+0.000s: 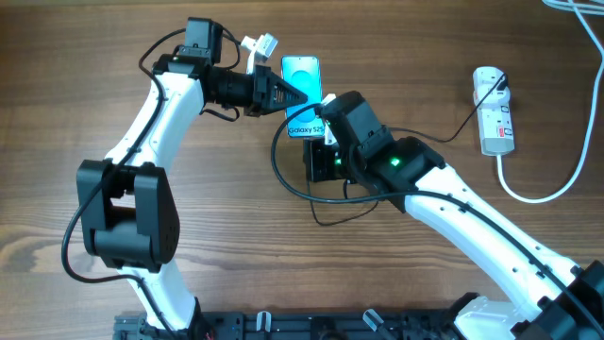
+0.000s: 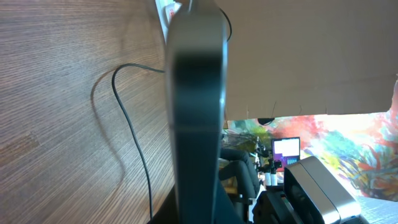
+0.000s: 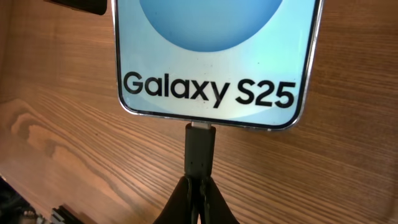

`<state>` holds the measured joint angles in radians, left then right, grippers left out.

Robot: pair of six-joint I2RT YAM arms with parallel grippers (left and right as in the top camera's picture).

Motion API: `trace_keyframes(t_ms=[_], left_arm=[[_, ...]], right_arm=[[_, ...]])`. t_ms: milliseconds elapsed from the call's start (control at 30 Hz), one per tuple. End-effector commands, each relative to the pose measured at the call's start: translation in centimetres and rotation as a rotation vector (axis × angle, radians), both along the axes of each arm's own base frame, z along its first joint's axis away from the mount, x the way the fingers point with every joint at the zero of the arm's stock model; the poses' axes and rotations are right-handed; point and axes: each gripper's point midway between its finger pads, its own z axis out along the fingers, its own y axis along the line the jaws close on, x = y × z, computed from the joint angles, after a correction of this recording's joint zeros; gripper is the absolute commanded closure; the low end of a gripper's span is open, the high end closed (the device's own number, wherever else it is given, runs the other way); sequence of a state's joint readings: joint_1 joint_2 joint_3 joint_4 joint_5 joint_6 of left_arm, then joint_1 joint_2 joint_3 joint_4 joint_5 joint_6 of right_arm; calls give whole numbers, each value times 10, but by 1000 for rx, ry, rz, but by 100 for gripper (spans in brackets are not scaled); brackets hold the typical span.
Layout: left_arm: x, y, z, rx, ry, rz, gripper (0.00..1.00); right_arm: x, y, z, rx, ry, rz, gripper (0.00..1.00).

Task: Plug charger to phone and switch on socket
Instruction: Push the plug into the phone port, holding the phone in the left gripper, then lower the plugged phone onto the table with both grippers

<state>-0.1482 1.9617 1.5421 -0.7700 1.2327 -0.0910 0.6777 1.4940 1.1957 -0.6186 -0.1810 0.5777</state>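
The phone (image 1: pixel 301 91) has a teal-blue screen with "Galaxy S25" lettering and is held screen-up above the table's upper middle. My left gripper (image 1: pixel 281 93) is shut on its left side; the left wrist view shows the phone edge-on as a dark slab (image 2: pixel 196 106). My right gripper (image 3: pixel 198 194) is shut on the charger's dark plug (image 3: pixel 200 149), whose metal tip meets the port in the phone's bottom edge (image 3: pixel 211 56). The thin black charger cable (image 1: pixel 283 170) loops below the phone and runs right to the white socket (image 1: pixel 495 113) at the far right.
A thick white cord (image 1: pixel 552 189) curves from the socket along the right edge. A small white part is mounted on the left gripper. The cable also crosses the wood in the left wrist view (image 2: pixel 134 143).
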Motion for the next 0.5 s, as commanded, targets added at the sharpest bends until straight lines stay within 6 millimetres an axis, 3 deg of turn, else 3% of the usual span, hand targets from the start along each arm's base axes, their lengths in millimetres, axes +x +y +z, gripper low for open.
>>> trace_keyframes(t_ms=[0,200,467], left_arm=[[-7,-5,27,-52,-43,-28,96],[-8,-5,27,-52,-42,-28,96],[-9,-4,26,-49,-25,-28,96]], right_arm=[[22,2,16,1,-108,-22,95],[35,-10,17,-56,-170,-80,95],[42,-5,26,-42,-227,-57,93]])
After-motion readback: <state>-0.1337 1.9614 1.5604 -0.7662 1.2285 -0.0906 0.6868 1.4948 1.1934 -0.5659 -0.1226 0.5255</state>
